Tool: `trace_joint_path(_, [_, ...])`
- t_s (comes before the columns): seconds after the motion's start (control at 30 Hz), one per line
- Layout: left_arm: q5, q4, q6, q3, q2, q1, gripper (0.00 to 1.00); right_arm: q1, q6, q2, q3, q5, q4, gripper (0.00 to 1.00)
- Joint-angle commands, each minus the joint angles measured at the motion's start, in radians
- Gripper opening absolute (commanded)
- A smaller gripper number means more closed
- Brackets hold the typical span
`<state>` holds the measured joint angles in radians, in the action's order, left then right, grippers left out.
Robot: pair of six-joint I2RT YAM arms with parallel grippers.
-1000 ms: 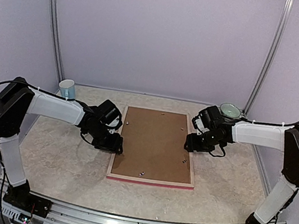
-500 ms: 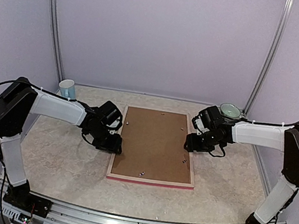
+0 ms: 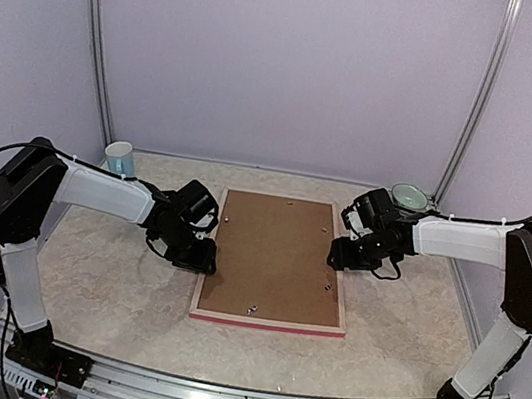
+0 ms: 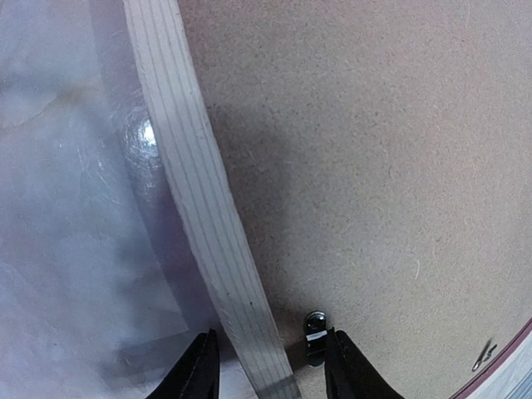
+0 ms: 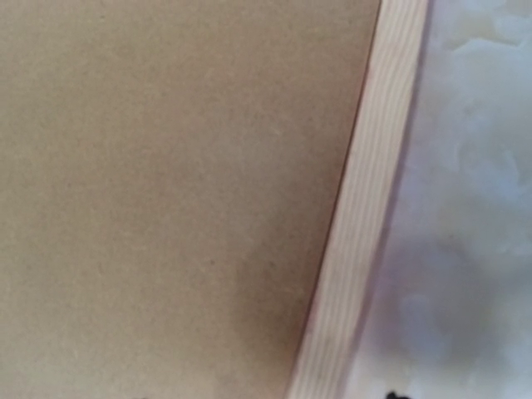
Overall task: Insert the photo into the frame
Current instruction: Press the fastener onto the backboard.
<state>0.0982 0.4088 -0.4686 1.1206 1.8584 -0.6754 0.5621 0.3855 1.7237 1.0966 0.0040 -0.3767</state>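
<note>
Left tool (image 4: pixel 268 371) astride frame (image 4: pixel 198 191) rail

frame (image 5: pixel 357 233) blurred, right tool (image 3: pixel 336 255) jaws unclear

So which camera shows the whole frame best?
The top view: the whole frame lies there, back up, with all four rails. The left wrist view shows only one rail and part of another beside the board; the right wrist view just one, blurrier.
</note>
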Motion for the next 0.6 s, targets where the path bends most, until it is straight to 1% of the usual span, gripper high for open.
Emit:
trace_joint_path(0.0, [-0.021, 0.024, 0.0, 0.007, 0.03, -0.003, 0.42, 0.008, -0.003, -0.021, 0.005, -0.002, 0.002, 0.6])
trace_joint_path(0.23, [-0.016, 0.02, 0.001, 0.004, 0.034, -0.001, 0.4, 0.009, -0.003, -0.015, 0.003, -0.028, 0.004, 0.6])
trace_joint_path(0.37, [-0.014, 0.02, 0.0, 0.005, 0.035, -0.001, 0.36, 0.009, -0.002, -0.015, 0.004, -0.029, 0.003, 0.6])
trace_joint_path(0.57, [-0.013, 0.018, -0.001, 0.004, 0.037, -0.001, 0.33, 0.009, -0.002, -0.014, 0.006, -0.029, 0.003, 0.61])
